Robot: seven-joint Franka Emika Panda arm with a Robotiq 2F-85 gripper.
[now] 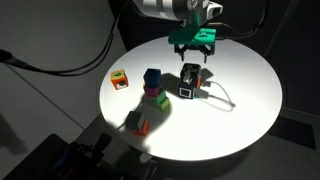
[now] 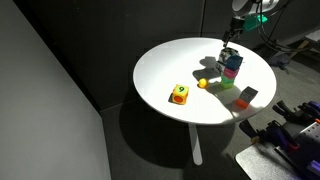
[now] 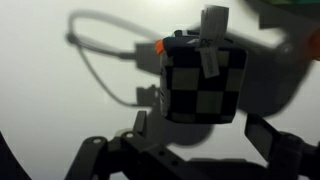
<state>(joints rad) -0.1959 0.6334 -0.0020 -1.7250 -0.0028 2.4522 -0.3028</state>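
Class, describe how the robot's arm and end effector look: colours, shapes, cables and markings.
The arm is a rounded white and grey tube. The end effector carries a bright green block above two dark, angular fingers. No markings are legible, and a dark cable runs to the arm.

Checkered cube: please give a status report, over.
Gripper open, hovering above checkered cube. Cube on table, not gripped. Stacked blocks close beside, not touching.

In both exterior views we look down on the round tabletop from farther off, from different sides, so both show the same blocks. In the wrist view we look from very close at a checkered cube.
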